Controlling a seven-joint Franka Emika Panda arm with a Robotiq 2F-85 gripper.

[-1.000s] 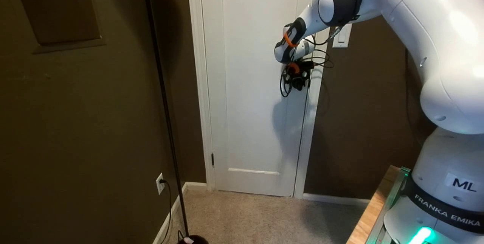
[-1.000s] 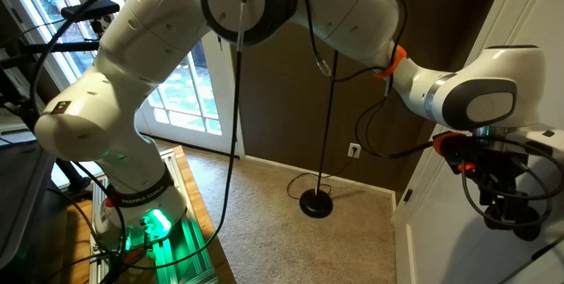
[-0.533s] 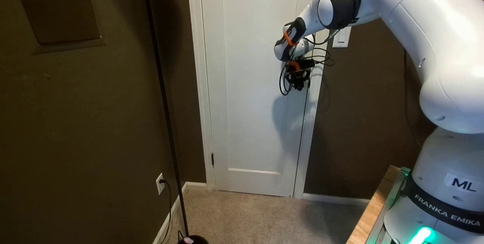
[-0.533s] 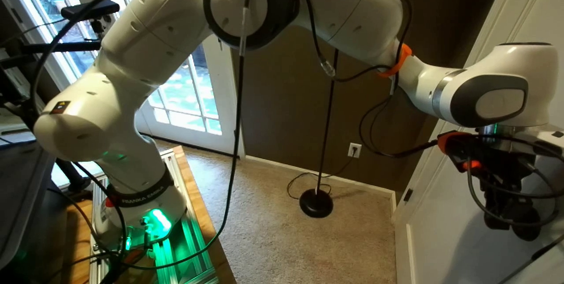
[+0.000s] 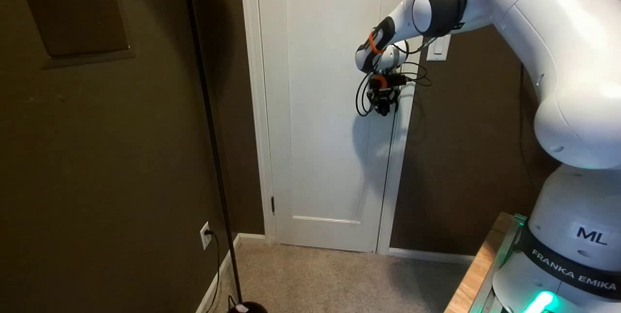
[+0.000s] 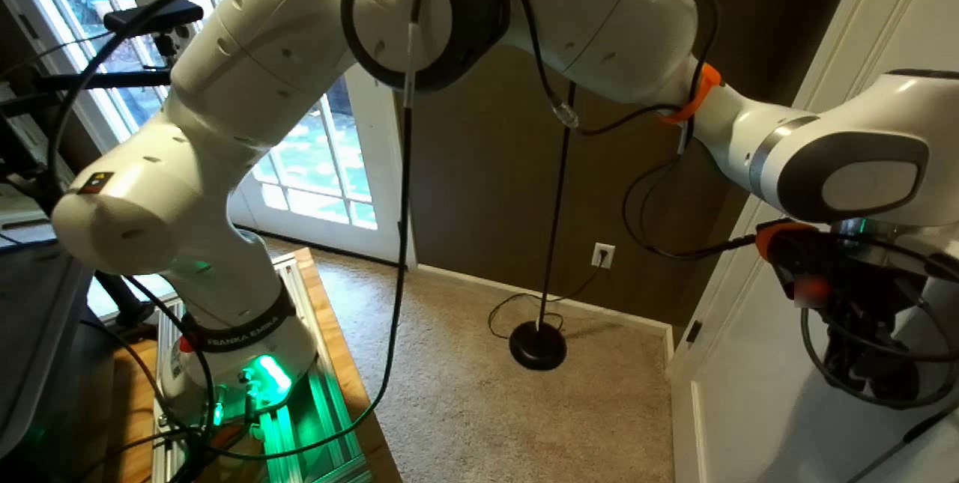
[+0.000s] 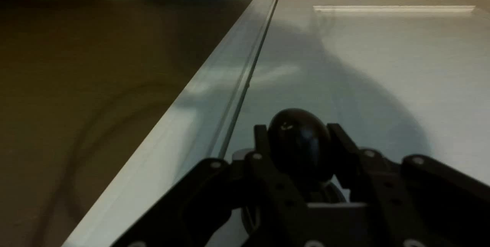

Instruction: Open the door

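The tall white door point(image 5: 325, 133) sits in its frame, with a thin dark gap along the knob side. Its round dark knob point(image 7: 300, 143) shows in the wrist view between my two black fingers, one against each side. My gripper point(image 7: 299, 130) is shut on this knob. In an exterior view the gripper point(image 5: 384, 108) hangs pointing down in front of the door near its right edge, and the knob is hidden behind it. Cables and finger links partly cover the gripper point(image 6: 873, 382) in an exterior view, where the door point(image 6: 742, 408) stands at the right.
White frame trim point(image 7: 164, 139) runs beside the knob, then brown wall. A light switch point(image 5: 438, 47) is mounted right of the door. A thin floor lamp pole point(image 5: 208, 109) stands left of it on the carpet point(image 6: 479, 408). Loose cable loops point(image 5: 364, 99) hang around the gripper.
The wrist has shifted a little to the right in both exterior views, while the fingertips stay at about the same spot by the knob. The door has not visibly moved.
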